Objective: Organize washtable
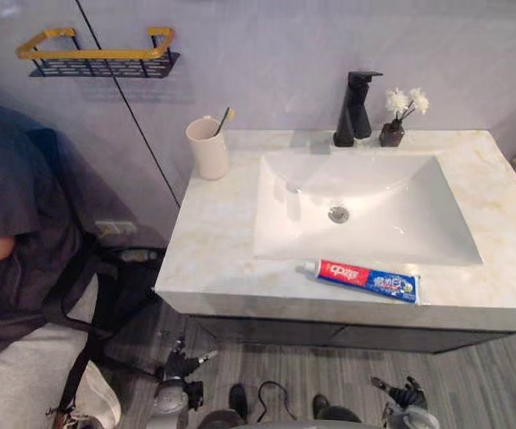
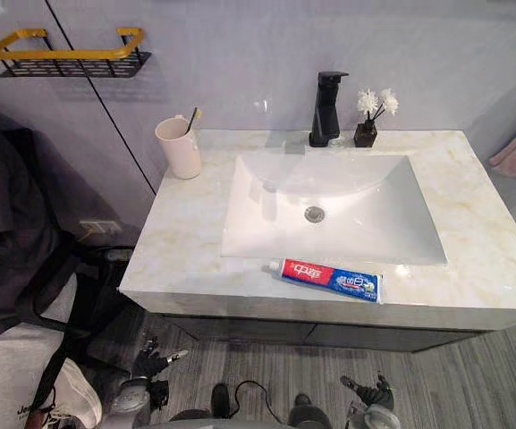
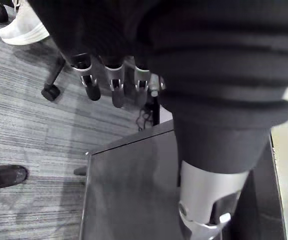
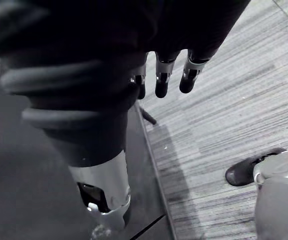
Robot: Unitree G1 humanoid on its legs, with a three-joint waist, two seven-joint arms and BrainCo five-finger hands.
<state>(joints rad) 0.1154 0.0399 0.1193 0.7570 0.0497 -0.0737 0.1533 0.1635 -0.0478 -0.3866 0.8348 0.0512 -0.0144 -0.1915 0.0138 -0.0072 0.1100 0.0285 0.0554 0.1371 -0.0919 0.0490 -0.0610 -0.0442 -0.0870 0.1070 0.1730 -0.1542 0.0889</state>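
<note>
A red, white and blue toothpaste tube (image 1: 365,279) lies flat on the front rim of the marble washtable (image 1: 213,241), just before the white sink (image 1: 374,228). At the back left corner a cream cup (image 1: 207,149) stands upright with a toothbrush (image 1: 224,120) in it. My left hand (image 1: 175,371) hangs low in front of the cabinet, below the counter's left end, fingers (image 3: 115,87) relaxed and holding nothing. Below the counter's right half my right hand (image 1: 402,393) also hangs empty, its fingers (image 4: 162,77) loose.
A black faucet (image 1: 356,107) and a small dark vase of white flowers (image 1: 393,132) stand behind the sink. A yellow and black wall rack (image 1: 97,55) hangs at upper left. A seated person (image 1: 7,223) is close by on the left. The dark cabinet front (image 3: 129,190) is under the counter.
</note>
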